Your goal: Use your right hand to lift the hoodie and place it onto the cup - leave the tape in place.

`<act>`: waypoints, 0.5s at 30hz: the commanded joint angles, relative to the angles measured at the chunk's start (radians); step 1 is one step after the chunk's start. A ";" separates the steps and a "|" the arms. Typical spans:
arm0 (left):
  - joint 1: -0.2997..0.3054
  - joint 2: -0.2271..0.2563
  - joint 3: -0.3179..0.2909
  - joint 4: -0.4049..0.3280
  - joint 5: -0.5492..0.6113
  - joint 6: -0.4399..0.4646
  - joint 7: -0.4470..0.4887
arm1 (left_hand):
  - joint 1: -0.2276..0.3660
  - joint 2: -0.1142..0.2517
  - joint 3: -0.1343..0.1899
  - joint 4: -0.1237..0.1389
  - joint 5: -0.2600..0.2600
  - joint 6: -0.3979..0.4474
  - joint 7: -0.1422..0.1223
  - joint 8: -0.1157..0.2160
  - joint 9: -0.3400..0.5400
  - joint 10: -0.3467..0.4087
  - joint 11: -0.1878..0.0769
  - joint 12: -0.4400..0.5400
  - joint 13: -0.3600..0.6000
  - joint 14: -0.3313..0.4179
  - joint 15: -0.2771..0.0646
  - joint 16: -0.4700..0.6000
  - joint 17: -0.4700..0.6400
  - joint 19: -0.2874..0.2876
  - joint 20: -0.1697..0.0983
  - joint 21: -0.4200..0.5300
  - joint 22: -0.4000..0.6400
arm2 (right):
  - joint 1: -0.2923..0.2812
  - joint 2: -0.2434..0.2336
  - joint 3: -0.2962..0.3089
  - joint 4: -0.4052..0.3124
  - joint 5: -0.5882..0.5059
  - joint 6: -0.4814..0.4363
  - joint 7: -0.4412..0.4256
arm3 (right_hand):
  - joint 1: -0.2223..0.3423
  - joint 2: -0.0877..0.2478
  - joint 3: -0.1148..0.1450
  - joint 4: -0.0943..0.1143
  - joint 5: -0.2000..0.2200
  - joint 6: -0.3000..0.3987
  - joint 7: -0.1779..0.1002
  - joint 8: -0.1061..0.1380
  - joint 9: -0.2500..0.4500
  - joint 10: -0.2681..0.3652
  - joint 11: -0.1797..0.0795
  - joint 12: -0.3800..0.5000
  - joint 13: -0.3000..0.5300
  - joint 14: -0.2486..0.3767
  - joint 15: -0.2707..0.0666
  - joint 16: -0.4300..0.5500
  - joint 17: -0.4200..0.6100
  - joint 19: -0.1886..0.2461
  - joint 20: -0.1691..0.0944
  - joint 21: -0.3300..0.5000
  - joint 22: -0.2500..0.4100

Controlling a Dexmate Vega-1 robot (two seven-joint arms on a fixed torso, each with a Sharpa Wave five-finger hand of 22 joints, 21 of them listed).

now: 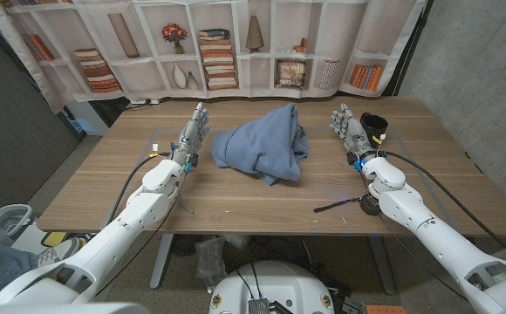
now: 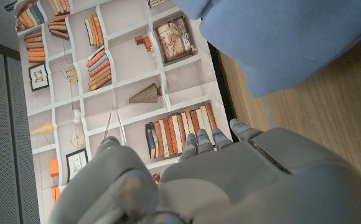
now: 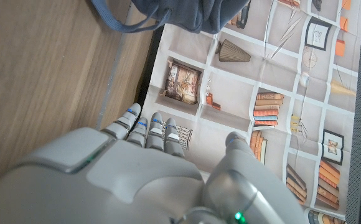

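Right hand [image 1: 347,129] stood spread, empty, between hoodie [image 1: 262,150] and cup [image 1: 374,128]. Risk: sweeping hoodie across could topple cup; tape unseen, possibly underneath.

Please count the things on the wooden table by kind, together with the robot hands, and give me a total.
Blue hoodie: 1
Black cup: 1
Robot hand: 2, left and right, both holding nothing
Total: 4
No tape can be made out on the table.
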 commanded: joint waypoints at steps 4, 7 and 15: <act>0.029 0.021 -0.013 -0.046 -0.016 0.010 -0.003 | 0.013 0.004 -0.002 0.005 0.008 -0.010 0.000 0.005 0.002 -0.008 -0.002 0.005 0.002 -0.010 0.002 0.004 0.001 -0.008 -0.031 0.006 0.004 | -0.023 0.003 0.004 -0.027 0.003 0.011 -0.015 | 0.008 0.000 0.005 -0.003 0.006 0.009 0.001 0.004 0.003 0.008 0.000 0.005 0.005 -0.002 0.009 0.006 0.004 0.010 -0.010 0.002 0.004; 0.024 0.023 -0.011 -0.048 -0.015 0.012 -0.007 | 0.014 0.005 -0.003 0.005 0.009 -0.011 0.001 0.005 0.002 -0.008 -0.005 0.005 0.002 -0.009 0.001 0.004 0.001 -0.006 -0.031 0.007 0.004 | -0.024 0.004 0.006 -0.032 0.002 0.012 -0.023 | 0.008 0.000 0.005 -0.003 0.006 0.008 0.000 0.004 0.003 0.007 0.000 0.004 0.005 -0.001 0.009 0.006 0.004 0.010 -0.010 0.001 0.005; 0.009 0.028 -0.008 -0.053 -0.014 0.024 -0.015 | 0.016 0.008 -0.003 0.004 0.011 -0.010 0.001 0.004 0.002 -0.007 -0.006 0.005 0.002 -0.008 0.000 0.004 0.001 -0.005 -0.031 0.007 0.004 | -0.020 0.001 0.008 -0.028 0.000 0.016 -0.018 | 0.009 0.001 0.004 -0.005 0.007 0.009 0.000 0.004 0.003 0.007 -0.002 0.003 0.006 0.000 0.009 0.006 0.003 0.011 -0.010 -0.002 0.005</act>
